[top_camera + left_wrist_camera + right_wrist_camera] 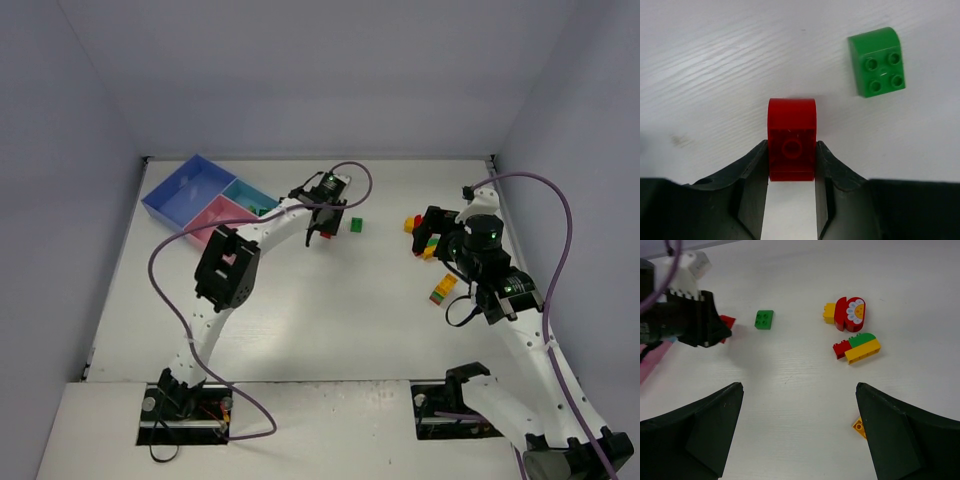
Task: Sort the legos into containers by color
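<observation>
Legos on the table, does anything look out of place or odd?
Nothing looks spilled or broken. One oddity: two clumps on the right are joined in mixed colours, a red-green-yellow stack and a red flower piece seemingly stuck to a yellow brick. They likely need splitting before sorting.

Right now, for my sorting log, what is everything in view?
Tray: one; blue, pink and teal compartments; far left.
Red brick: one, between the left fingers.
Green brick: one, on the table beside it.
Flower piece: one, red with a yellow brick attached, right side.
Mixed stack: one; red, green, yellow; next to the flower piece.
Second stack: one; yellow, red, green; nearer the right arm's base.
Left fingers: two, black, shut on the red brick.
Right fingers: two, black, wide open, empty.
</observation>
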Controlling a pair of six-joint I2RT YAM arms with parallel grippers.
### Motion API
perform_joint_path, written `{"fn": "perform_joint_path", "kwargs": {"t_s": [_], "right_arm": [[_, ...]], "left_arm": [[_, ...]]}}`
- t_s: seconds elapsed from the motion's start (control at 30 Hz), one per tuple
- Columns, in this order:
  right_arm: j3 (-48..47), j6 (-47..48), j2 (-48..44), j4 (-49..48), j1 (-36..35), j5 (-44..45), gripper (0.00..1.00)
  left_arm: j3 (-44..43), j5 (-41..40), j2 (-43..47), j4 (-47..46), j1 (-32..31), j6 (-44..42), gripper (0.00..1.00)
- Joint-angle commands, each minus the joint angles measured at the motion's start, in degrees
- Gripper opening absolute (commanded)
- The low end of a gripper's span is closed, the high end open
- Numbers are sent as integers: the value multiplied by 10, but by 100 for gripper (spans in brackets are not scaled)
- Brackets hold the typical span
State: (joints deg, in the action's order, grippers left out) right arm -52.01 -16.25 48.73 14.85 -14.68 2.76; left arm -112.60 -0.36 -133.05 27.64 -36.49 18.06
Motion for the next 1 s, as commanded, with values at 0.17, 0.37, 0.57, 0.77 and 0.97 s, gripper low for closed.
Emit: {"fn": "perform_joint_path", "kwargs": {"t_s": [0.17, 0.37, 0.57, 0.77, 0.97], "right_arm": [[-8, 3, 7, -29, 1, 13, 93], [2, -2, 9, -40, 0, 8, 93], [4, 2, 11, -45, 0, 10, 93], [-3, 7, 21, -45, 0, 10, 93], [-6, 7, 23, -47, 0, 11, 93]], "left_arm": [[47, -68, 229, -24, 206, -10, 2], [33, -77, 199, 5, 340, 1, 3], [-21, -76, 122, 48, 411, 4, 14], [-39, -70, 102, 52, 424, 7, 58], [-3, -46, 156, 53, 409, 21, 77]]}}
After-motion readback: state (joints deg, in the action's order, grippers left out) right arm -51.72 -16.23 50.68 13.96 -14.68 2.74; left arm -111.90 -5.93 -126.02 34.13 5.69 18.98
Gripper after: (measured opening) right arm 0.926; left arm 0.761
